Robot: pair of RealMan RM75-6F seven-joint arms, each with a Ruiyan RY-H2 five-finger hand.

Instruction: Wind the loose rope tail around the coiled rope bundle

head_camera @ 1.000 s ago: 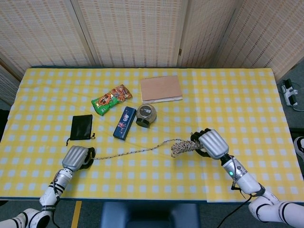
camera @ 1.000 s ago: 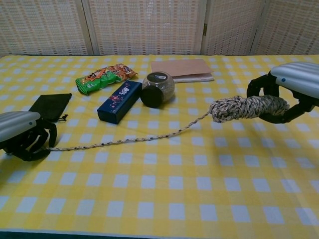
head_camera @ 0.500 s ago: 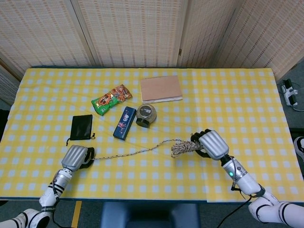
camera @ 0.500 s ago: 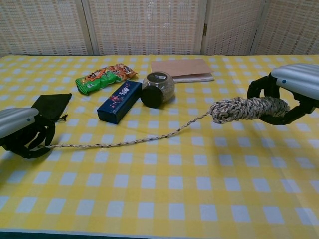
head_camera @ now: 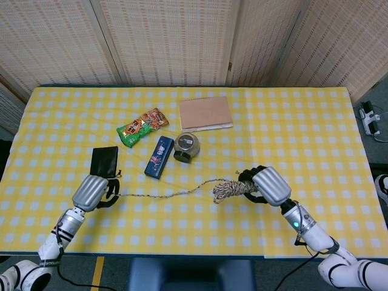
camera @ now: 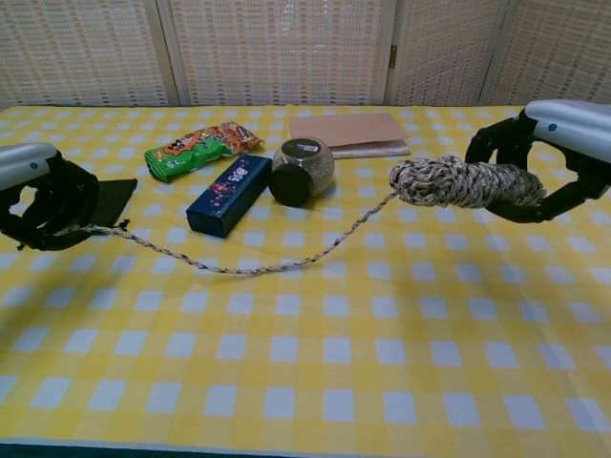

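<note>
One rope bundle (camera: 458,182), two robot hands.

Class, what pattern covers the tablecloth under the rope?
The tablecloth has a yellow-and-white check, clearest in the chest view.

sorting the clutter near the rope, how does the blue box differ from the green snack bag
The blue box is a rigid dark blue carton; the green snack bag is a soft crinkled packet, green with an orange end. The box lies nearer the robot, beside the round jar; the bag lies further back, toward the robot's left. Both are long, narrow, lie flat on the checked tablecloth at a similar slant, and neither hand touches them.
</note>
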